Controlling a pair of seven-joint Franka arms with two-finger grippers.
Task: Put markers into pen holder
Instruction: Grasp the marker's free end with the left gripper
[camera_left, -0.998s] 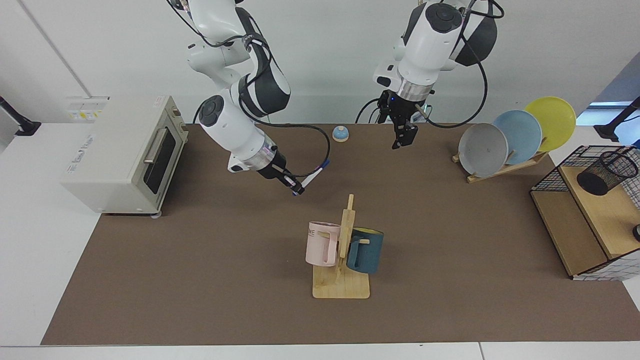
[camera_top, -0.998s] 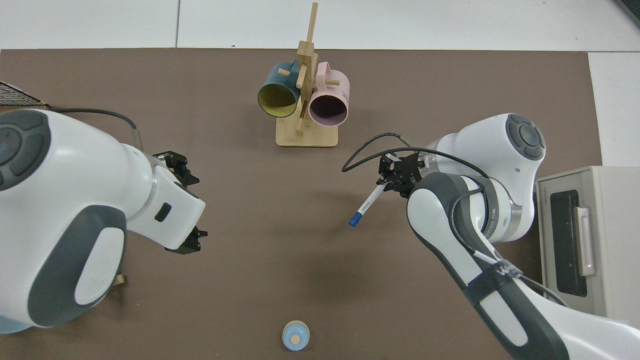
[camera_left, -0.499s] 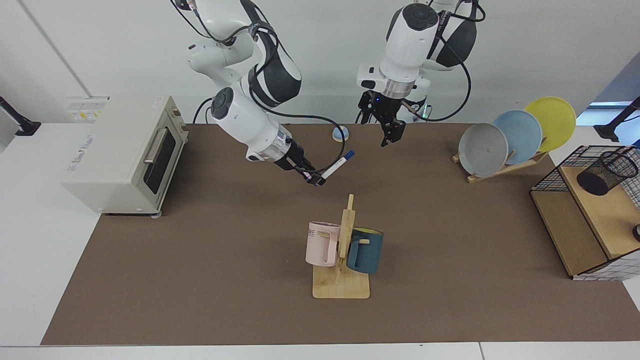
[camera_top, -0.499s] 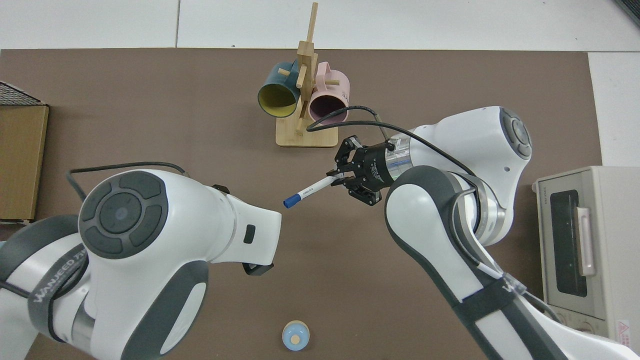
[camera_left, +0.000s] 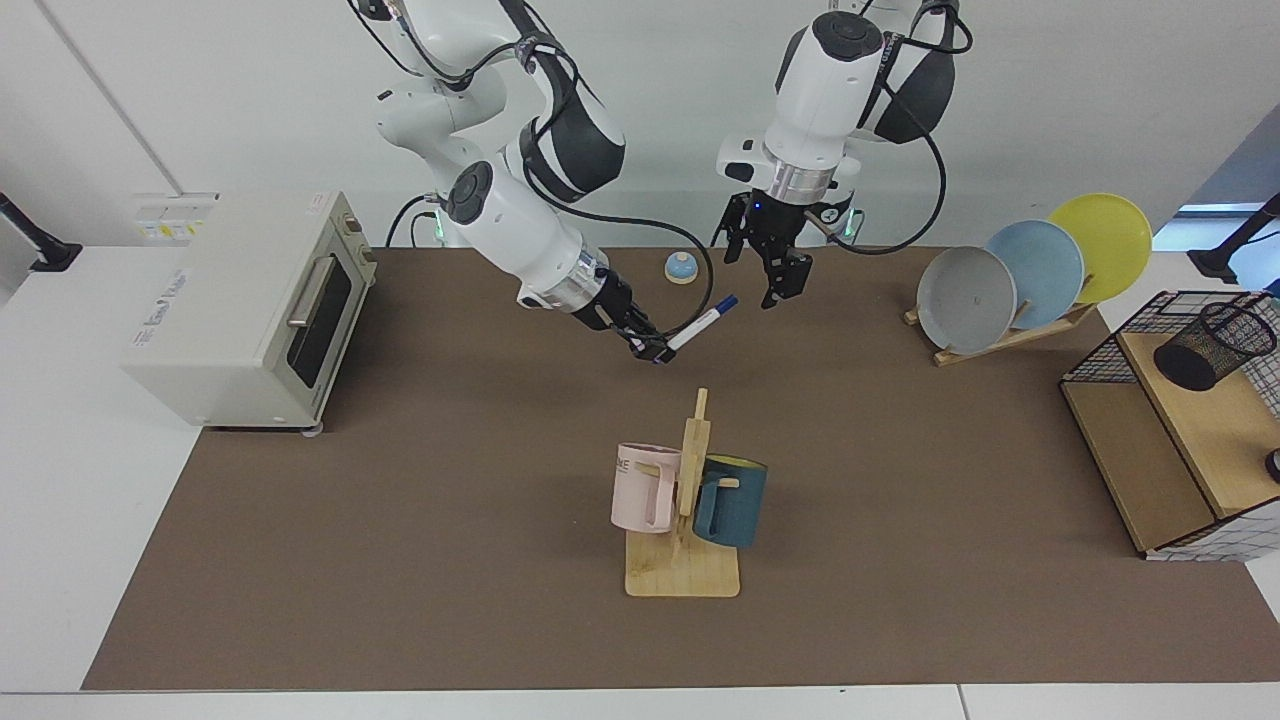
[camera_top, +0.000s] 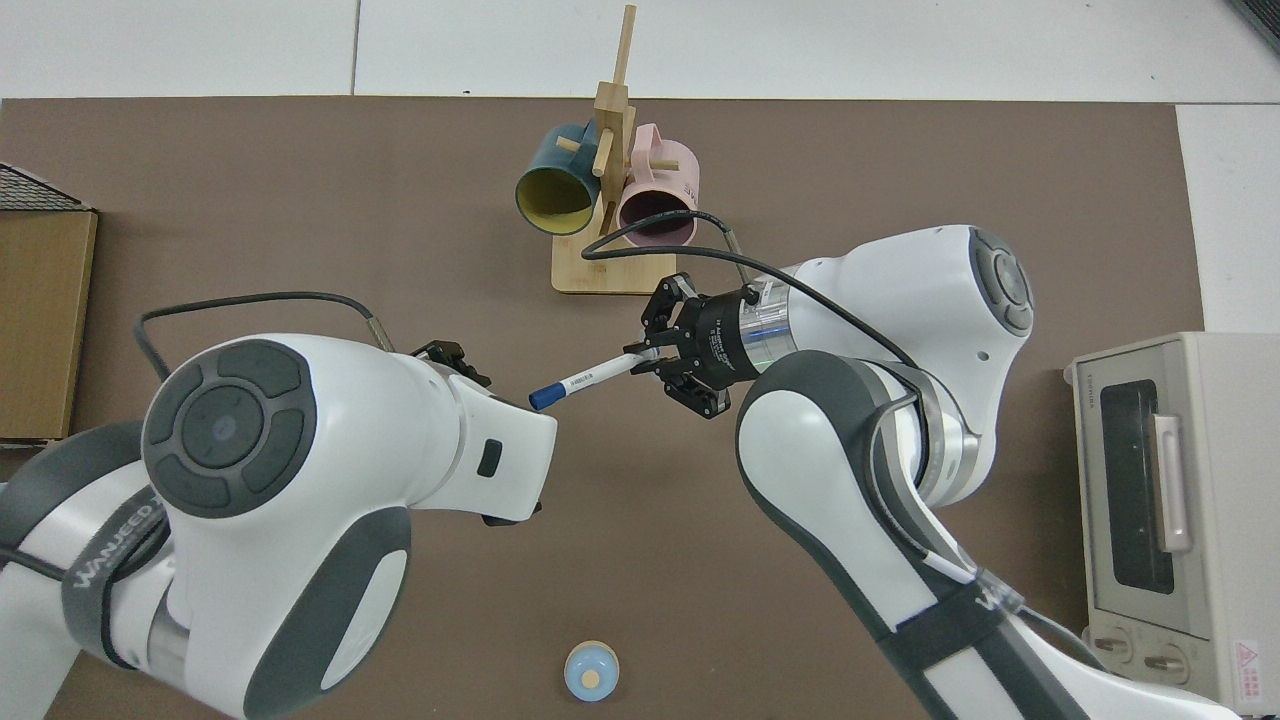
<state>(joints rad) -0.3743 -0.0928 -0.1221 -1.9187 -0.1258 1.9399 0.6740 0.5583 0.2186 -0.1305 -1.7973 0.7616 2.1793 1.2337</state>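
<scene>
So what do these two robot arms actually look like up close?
Both arms are glossy white rounded shells with dark grey joint sections and round grey caps. A silver ring joins each wrist to a small black gripper: the right gripper, the left gripper. Black cables loop along each forearm, and grey lettering marks a dark band in the top view.

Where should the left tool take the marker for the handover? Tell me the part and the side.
Probably the bare white barrel just behind the blue cap. The marker is pinched at its tail by the right tool, capped end toward the left tool, which can close from above.
</scene>
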